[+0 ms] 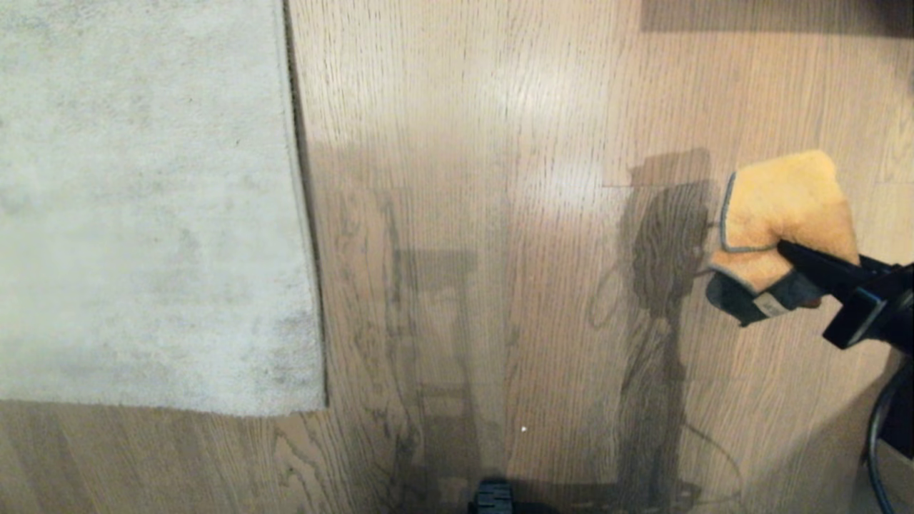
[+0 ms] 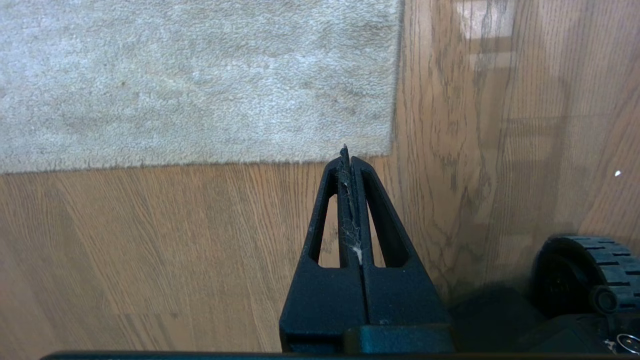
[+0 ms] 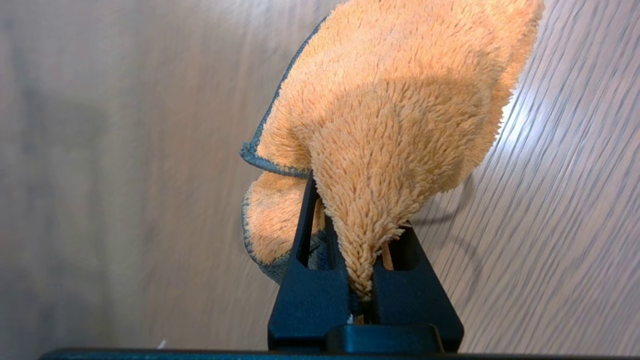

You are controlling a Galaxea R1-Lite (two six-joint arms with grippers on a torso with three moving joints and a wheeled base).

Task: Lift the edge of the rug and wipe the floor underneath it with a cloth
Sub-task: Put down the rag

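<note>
The pale grey rug lies flat at the left, and its rug edge runs down to a near corner. Brown wood-grain floor fills the rest of the view. At the far right, above the floor and well away from the rug, my right gripper is shut on the orange-yellow cloth. In the right wrist view the cloth bunches out of the jaws and hides the tips. My left gripper is shut and empty, hovering just short of the rug corner; bits of lint cling between its fingers.
A black wheel of my base sits close to the left gripper. The same wheel shows at the bottom edge of the head view. A black cable loops at the lower right. Shadows of the arms fall across the planks.
</note>
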